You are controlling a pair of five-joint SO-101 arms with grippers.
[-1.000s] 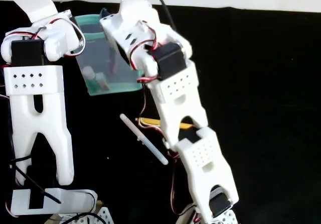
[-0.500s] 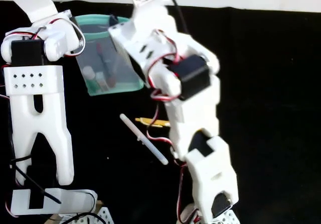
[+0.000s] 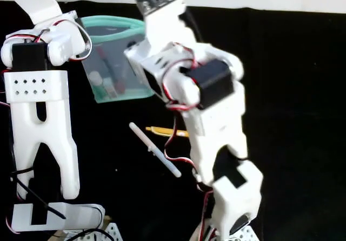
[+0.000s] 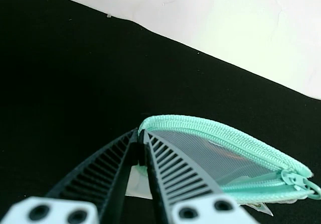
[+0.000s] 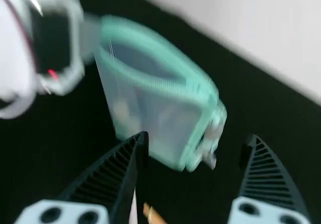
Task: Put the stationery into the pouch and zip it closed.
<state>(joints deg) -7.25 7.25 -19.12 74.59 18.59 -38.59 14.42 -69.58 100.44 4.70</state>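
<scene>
The left gripper [image 4: 141, 136] pinches the pouch [image 4: 200, 151] by its zipper rim (probably the firmest hold on a light, floppy bag). The right gripper [image 5: 196, 137] gapes empty just short of it.

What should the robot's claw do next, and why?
Probably the open right claw should lower toward the white pen or the yellow pencil. Both lie on the table outside the pouch, and the left claw pinches the pouch's rim, holding it open.
</scene>
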